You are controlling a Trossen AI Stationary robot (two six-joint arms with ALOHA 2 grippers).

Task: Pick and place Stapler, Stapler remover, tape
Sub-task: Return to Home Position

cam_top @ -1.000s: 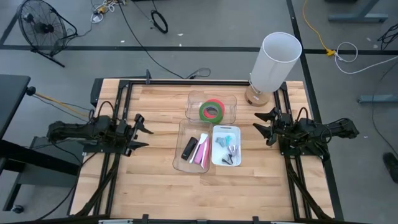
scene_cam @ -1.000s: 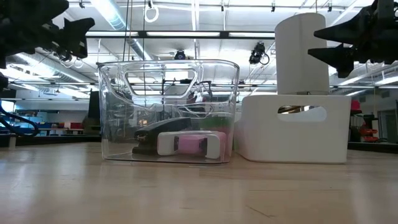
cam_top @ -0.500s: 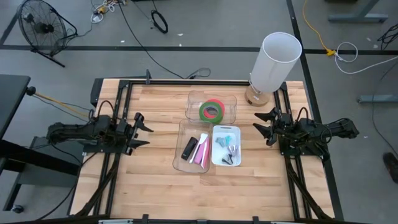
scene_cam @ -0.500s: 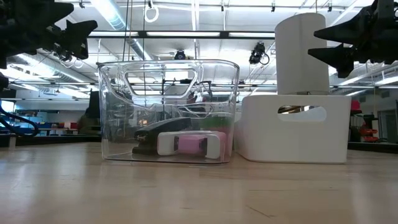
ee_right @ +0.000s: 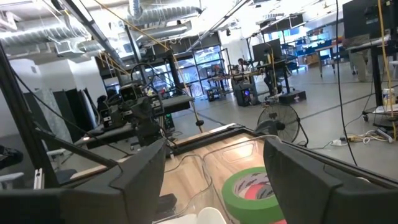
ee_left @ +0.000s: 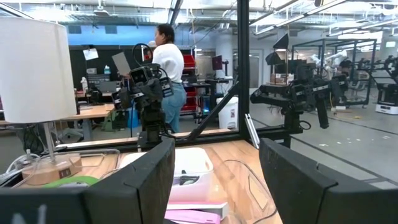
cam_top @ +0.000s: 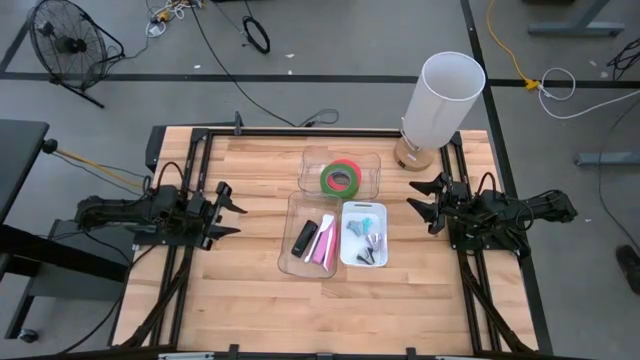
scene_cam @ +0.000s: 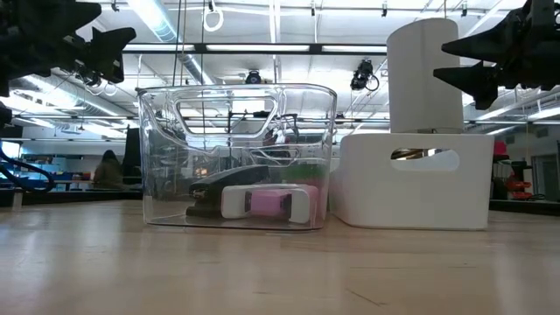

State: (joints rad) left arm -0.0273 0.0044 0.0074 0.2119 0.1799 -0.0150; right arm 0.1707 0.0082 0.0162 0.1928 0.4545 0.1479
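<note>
Green and red-pink tape rings lie stacked in a clear bin at the table's middle; they also show in the right wrist view. Nearer, a second clear bin holds a black stapler and a pink-and-white stapler. Beside it a white tray holds small grey and teal stapler removers. My left gripper hovers open at the table's left side. My right gripper hovers open at the right side. Both stand apart from the bins.
A white lamp stands at the table's far right corner, close to my right arm. Bare wood lies between each gripper and the bins, and along the near edge. A person stands in the room beyond the table.
</note>
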